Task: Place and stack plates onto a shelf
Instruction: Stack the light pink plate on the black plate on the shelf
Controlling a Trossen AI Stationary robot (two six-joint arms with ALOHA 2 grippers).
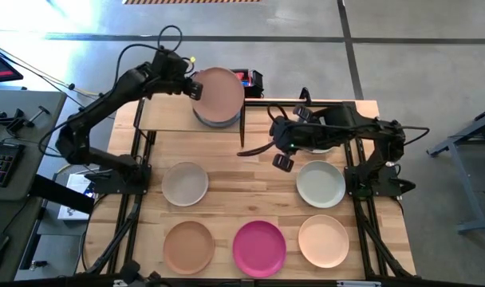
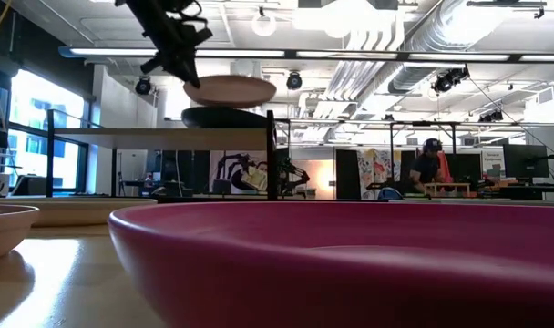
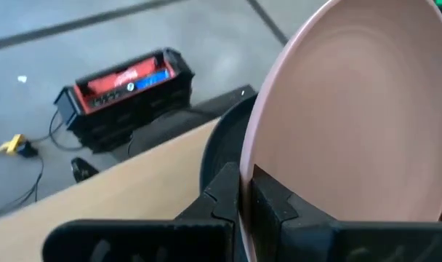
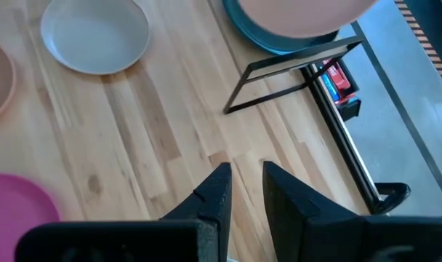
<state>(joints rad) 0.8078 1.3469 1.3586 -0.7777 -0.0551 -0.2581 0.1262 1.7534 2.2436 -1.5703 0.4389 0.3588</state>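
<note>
A large slatted wooden table [image 1: 250, 191] fills the middle of the overhead frame, with the two dark robot arms entering from the left and right edges. Along the table's upper edge sits the shelf [image 1: 167, 118], a pale wood panel in a thin black frame, running from upper left toward the centre.

On the shelf's right end lies a dark teal plate [image 1: 218, 121]. Directly above it — so close that the low view shows no clear gap — hangs a peach plate [image 1: 218, 92], pinched by its left rim in the left gripper [image 1: 196, 86], whose jaws are closed tight on the edge. The held plate sits almost level, tipped slightly, and nearly centred over the teal one. So the coming move is judged to turn on a straight drop: the stack lies right below the jaws, and the left arm is the only one in reach of it.

The right gripper [image 1: 284, 162] hovers over bare table at centre right, jaws narrowly parted and holding nothing.

Five plates wait on the table in the lower half of the frame: an off-white plate [image 1: 185, 183] at centre left, a pale green plate [image 1: 321, 183] at centre right just beside the right arm, then along the bottom a tan plate [image 1: 188, 247], a magenta plate [image 1: 259, 249] and a cream plate [image 1: 323, 241].
</note>
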